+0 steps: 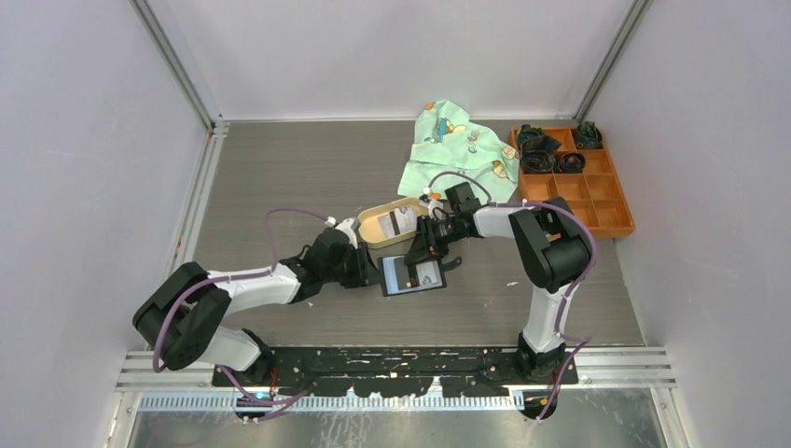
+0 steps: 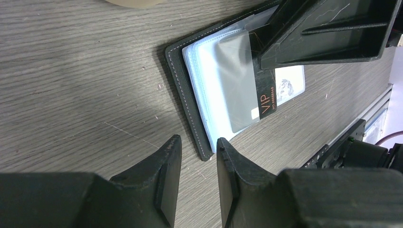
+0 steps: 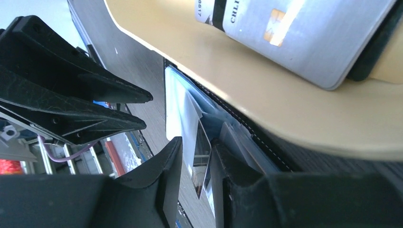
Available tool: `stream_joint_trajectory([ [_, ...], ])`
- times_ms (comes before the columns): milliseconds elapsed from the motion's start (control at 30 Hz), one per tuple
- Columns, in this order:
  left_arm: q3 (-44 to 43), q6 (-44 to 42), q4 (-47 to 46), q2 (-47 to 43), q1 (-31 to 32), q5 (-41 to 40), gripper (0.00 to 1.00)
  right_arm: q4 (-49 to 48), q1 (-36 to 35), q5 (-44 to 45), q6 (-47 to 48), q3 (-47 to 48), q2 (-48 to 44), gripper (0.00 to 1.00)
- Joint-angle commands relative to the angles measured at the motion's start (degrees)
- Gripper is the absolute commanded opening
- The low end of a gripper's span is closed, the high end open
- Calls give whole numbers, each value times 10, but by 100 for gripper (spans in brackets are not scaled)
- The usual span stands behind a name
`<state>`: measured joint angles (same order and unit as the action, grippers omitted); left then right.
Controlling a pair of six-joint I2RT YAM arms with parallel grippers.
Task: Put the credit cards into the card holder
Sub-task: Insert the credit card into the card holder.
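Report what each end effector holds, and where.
Right end effector: a card's edge sits between its fingers; whether gripped cannot be told. Left end effector: nothing, open beside the wallet's corner.

Readable text in 2 spots.
1. Striped card (image 2: 266,97) at the wallet (image 2: 177,76): orange "VIP" on its black stripe. The smaller line beside it is too small to read.
2. Silver card (image 3: 309,42) in the tan tray (image 3: 237,95): dark "CHLI", cut off at the frame edge, and digits that look like "817" past its dark band.
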<state>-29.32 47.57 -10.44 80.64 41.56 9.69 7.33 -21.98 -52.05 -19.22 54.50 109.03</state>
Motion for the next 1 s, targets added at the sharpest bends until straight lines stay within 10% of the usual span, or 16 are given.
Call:
stream_joint_trajectory([
  [0,2,1,-21,-22,2,6,34,41,-2,45,41,15,-36,34],
  [633,2,0,-13,-30,2,3,34,132,-7,94,113,52,-67,41],
  [967,2,0,-16,-27,2,2,32,172,-17,124,172,57,-95,18],
])
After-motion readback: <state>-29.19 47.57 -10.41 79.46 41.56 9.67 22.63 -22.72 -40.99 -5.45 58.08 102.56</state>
